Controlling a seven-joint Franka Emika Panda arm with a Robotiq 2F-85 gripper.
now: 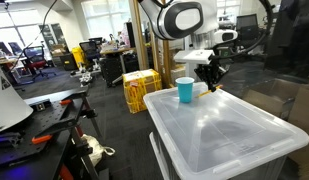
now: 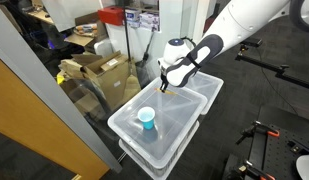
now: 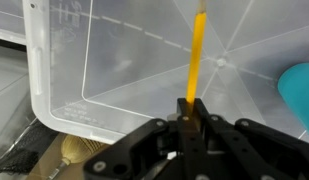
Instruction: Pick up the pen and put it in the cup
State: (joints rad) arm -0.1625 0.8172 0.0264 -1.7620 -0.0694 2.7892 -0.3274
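Pen (image 3: 197,58): thin yellow stick, clamped at its near end between the jaws of the gripper (image 3: 190,112). Jaws are closed tight on it, with no gap showing on either side of the shaft. In the wrist view the pen runs straight out from the jaws toward 12 o'clock, over the clear lid (image 3: 104,70). Cannot tell whether the far tip touches the lid.

Cup (image 3: 300,95): light blue, only partly in frame at the right edge of the wrist view, at about 3 o'clock from the pen and apart from it.

In an exterior view the cup (image 1: 184,90) stands upright on the lid (image 1: 229,135) near its far edge. The gripper (image 1: 210,76) hangs just beside the cup, at about 2 o'clock from it. A yellow crate (image 1: 141,90) sits on the floor at 9 o'clock from the cup, off the lid.

In an exterior view the lid tops a stack of clear storage bins (image 2: 144,150). The cup (image 2: 146,118) is at about 7 o'clock from the gripper (image 2: 165,86), near but not touching. The pen is small but visible here. Cardboard boxes (image 2: 104,70) lie at 10 o'clock from the bins, close beside them.
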